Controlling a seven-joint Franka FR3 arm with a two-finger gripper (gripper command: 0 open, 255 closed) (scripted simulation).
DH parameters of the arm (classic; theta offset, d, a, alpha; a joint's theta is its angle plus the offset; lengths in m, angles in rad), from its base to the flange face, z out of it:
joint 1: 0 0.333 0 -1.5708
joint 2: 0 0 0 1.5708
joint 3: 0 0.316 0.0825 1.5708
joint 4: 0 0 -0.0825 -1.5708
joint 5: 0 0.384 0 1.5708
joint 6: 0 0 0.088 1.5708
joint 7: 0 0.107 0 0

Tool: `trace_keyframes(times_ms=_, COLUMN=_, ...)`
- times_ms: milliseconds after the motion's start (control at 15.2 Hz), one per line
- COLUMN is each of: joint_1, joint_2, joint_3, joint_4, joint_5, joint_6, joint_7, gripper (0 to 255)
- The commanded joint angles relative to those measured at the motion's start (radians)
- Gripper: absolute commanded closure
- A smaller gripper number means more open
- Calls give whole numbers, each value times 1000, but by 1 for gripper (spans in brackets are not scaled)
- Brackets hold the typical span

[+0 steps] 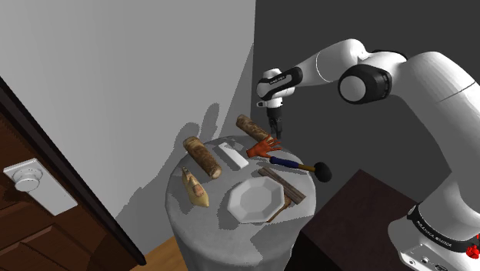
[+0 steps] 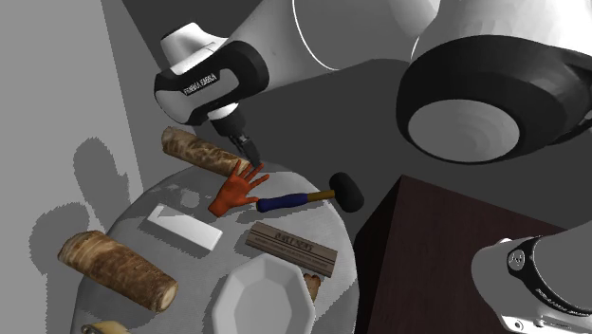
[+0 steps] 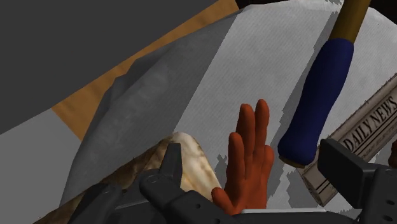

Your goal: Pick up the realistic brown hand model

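Tool (image 1: 275, 123) is open wide and holds nothing. It hangs just above the counter (image 1: 185, 223), pointing down over the hand model (image 1: 264, 148).

Hand model is rust-red and lies flat on the counter, between the bark-covered log (image 2: 194, 150) and the hammer (image 2: 285, 200). In the second exterior view the tool (image 2: 249, 150) sits over the fingertip end, while the wrist end points away toward the white block (image 2: 180, 228).

Key relation, from the wrist view: the hand model (image 3: 248, 159) is framed between the two black fingers (image 3: 173, 156), with no contact on either side. Its long axis runs straight away from the tool (image 3: 252, 153), so the closing line crosses its width. My read is that yaw is already fine.

What's left is a straight drop, maybe with a small shift toward the palm for a thicker bite.

Clearance is tight. The log (image 3: 188, 153) is by one finger, and the hammer's blue grip (image 3: 318, 95) is just beside the other. A finger may land on the grip.
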Motion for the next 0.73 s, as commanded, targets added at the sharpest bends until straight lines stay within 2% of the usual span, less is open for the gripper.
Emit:
trace_keyframes(times_ms=0, joint_1=-1, joint_2=23, joint_3=2, joint_4=11, joint_5=1, joint_6=12, joint_7=-1, gripper=0)
trace_keyframes(times_ms=132, joint_1=-2, joint_2=28, joint_3=2, joint_4=14, joint_5=2, joint_6=15, joint_7=-1, gripper=0)
trace_keyframes(times_ms=198, joint_1=-2, joint_2=28, joint_3=2, joint_4=15, joint_5=2, joint_6=14, joint_7=-1, gripper=255)
trace_keyframes(times_ms=660, joint_1=-1, joint_2=27, joint_3=2, joint_4=13, joint_5=2, joint_6=15, joint_7=-1, gripper=255)
